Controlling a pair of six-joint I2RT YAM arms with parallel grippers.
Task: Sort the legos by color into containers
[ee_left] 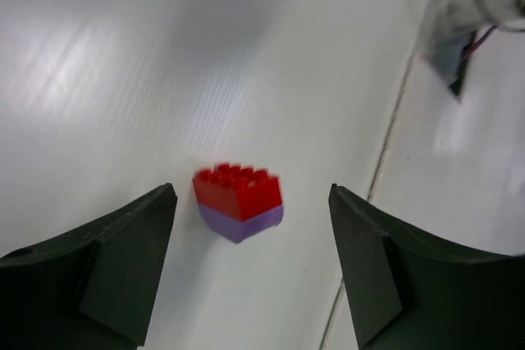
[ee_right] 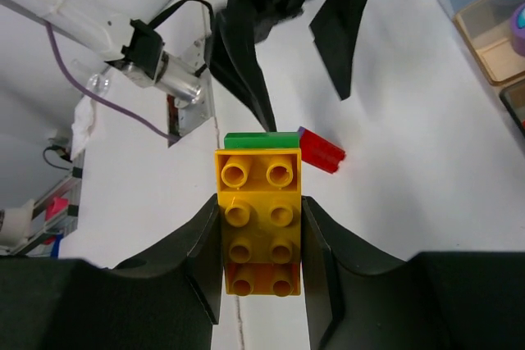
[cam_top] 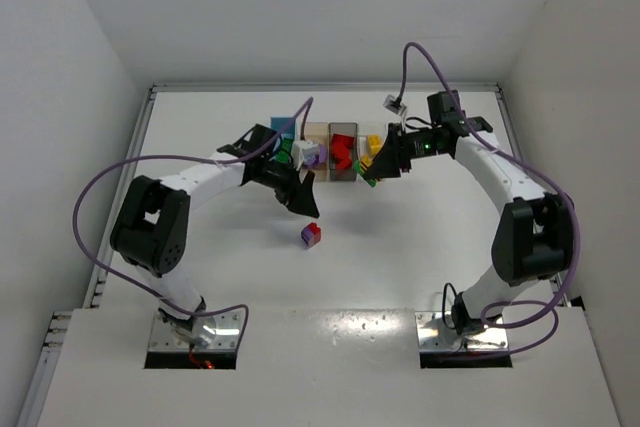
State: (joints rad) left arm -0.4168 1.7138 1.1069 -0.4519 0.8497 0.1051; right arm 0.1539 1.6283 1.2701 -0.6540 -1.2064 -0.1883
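**Red-and-purple clump** [ee_left: 239,201]: lying on the tabletop [ee_left: 123,79], apart from the containers [cam_top: 343,155].
**Left claw** [cam_top: 303,194]: spread wide, nothing touched, clump framed between the jaws. Recommended: to be lowered straight and closed across the clump's flat sides.
**Right claw** [cam_top: 384,165]: clamped on a yellow-and-green clump [ee_right: 258,202], held near the containers.

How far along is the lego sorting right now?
Partly done. Red bricks sit in the dark grey bin and yellow ones in the clear bin. In hand: the right claw grips a yellow-and-green clump, which probably needs splitting. Remaining: the red-and-purple clump on the table, under the open left claw, ungrasped.
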